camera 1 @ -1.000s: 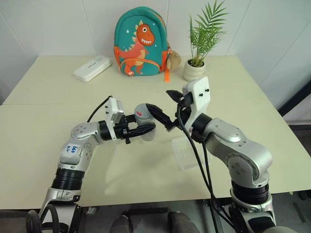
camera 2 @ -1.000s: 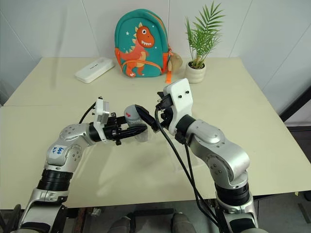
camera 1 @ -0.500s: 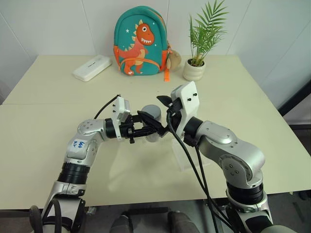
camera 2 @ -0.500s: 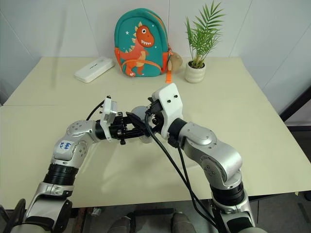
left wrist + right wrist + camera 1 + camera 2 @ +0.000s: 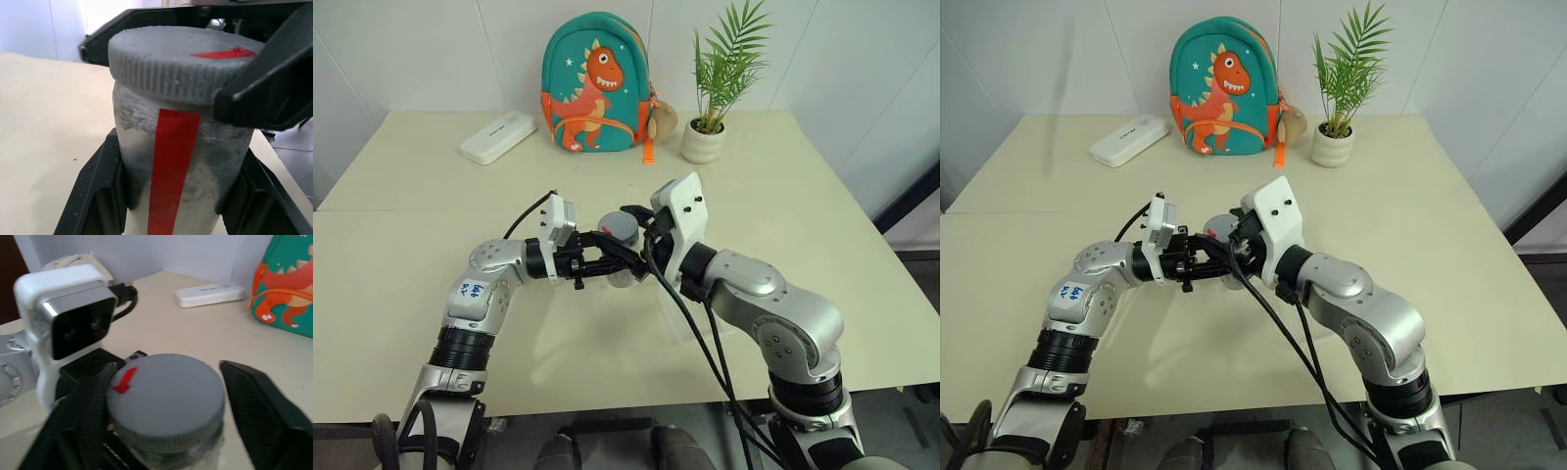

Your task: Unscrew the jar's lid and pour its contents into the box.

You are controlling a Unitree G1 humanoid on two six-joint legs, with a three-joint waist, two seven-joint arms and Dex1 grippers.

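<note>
The jar (image 5: pixel 171 161) is a small pale silvery cylinder with a red vertical stripe down its side, standing upright and raised off the tabletop, clasped low on its body between two black fingers. The lid (image 5: pixel 166 401), a grey cap with a ribbed edge and a red mark on top, sits level on the jar's mouth, as wide as the jar, with a second pair of black fingers flanking its rim. The box (image 5: pixel 690 311), shallow, square and transparent with rounded corners, lies flat on the table near the jar.
</note>
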